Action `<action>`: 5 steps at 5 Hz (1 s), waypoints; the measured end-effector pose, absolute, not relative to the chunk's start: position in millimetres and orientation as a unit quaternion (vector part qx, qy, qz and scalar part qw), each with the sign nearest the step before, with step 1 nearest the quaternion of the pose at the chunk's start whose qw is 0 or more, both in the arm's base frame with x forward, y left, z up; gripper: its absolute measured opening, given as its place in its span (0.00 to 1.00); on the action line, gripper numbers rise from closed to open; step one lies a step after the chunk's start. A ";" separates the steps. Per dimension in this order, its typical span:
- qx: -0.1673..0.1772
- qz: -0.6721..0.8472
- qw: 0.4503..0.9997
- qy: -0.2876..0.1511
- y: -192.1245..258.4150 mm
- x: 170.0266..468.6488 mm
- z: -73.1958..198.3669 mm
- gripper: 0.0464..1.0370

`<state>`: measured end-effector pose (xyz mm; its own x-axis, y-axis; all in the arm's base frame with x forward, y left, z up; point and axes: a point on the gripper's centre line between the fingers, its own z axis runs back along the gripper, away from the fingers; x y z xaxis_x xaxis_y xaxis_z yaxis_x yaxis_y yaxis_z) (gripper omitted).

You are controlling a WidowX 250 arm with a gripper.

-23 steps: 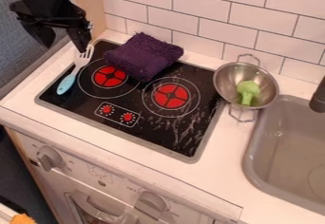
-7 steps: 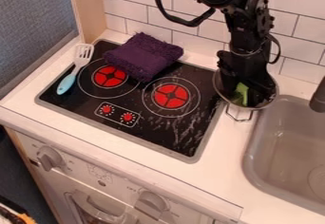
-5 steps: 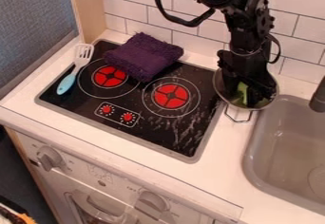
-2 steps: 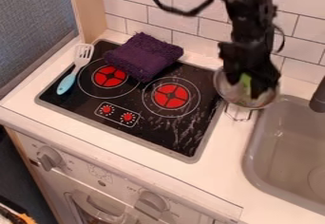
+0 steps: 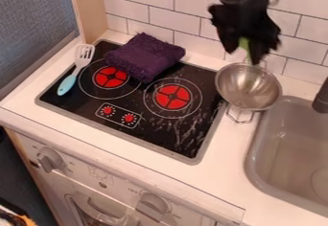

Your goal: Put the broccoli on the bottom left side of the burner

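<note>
Pinching the green broccoli (image 5: 244,43), the gripper (image 5: 243,53) hangs above the back rim of the metal bowl (image 5: 249,90) (a shiny thing, between the stovetop (image 5: 154,136) and the sink (image 5: 285,146)).

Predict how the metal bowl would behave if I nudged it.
The bowl looks like smooth, thin metal, so it is probably stiff and fairly light. Its rounded sides suggest that a push high on the rim could rock or tip it. A shove might also slide it toward the sink beside it.
</note>
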<state>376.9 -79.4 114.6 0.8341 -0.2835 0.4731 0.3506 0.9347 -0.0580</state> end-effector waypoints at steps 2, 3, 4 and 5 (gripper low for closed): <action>-0.035 -0.125 0.960 -0.248 2.8 329.3 153.0 0.63; -0.020 -0.104 0.965 -0.241 45.7 315.1 143.6 0.63; -0.002 -0.082 0.970 -0.230 85.5 308.4 124.7 0.63; 0.000 -0.083 0.975 -0.208 103.1 302.5 95.5 0.63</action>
